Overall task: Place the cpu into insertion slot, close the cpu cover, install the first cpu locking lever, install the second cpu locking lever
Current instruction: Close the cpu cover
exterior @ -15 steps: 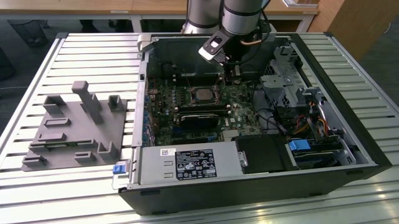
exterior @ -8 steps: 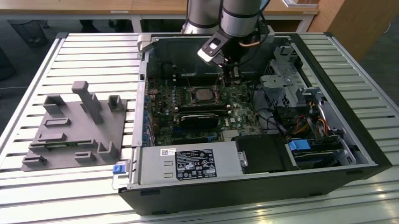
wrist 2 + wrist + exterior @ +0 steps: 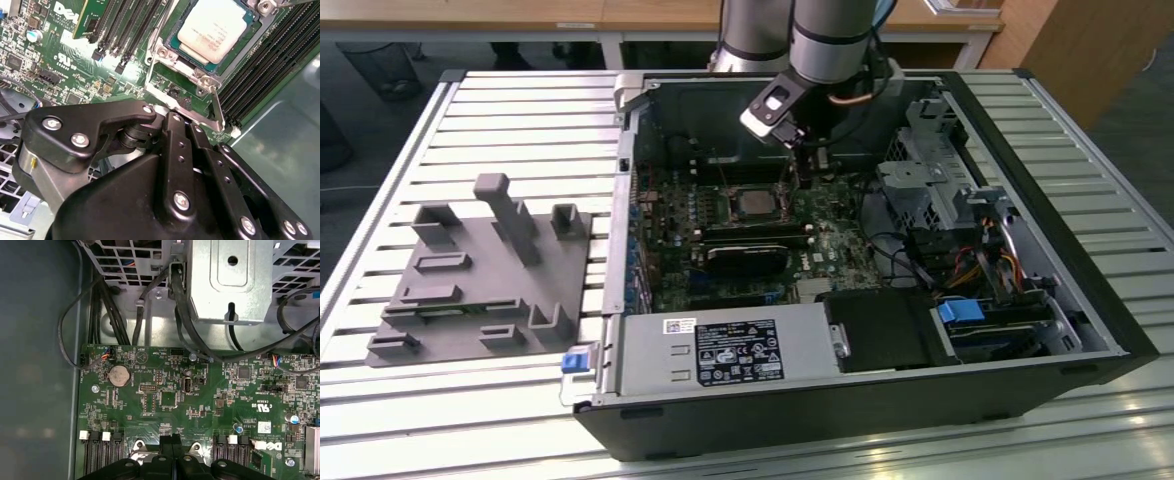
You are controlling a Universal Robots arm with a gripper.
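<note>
Reaching down into the open computer case (image 3: pixel 854 425) from the upper middle of the exterior view, the arm is holding its pincer (image 3: pixel 794 168) just over the green motherboard (image 3: pixel 841 250). The cpu (image 3: pixel 754 200) is sitting in the insertion slot (image 3: pixel 724 205) near the middle of the frame, just below the pincer. In the second wrist view the chip is lying flat inside the slot's silvery rim with its grey top showing. The black fingertips (image 3: pixel 173 120) are pressing together there and touching a silvery strip of the cpu cover (image 3: pixel 162 96) at the socket's edge. Whether the cover is lying fully down I cannot tell. In the first wrist view the two tips are meeting with a thin seam between them. The case is resting on a slatted table (image 3: pixel 494 130), with a grey fixture (image 3: pixel 480 270) at the exterior view's left.
</note>
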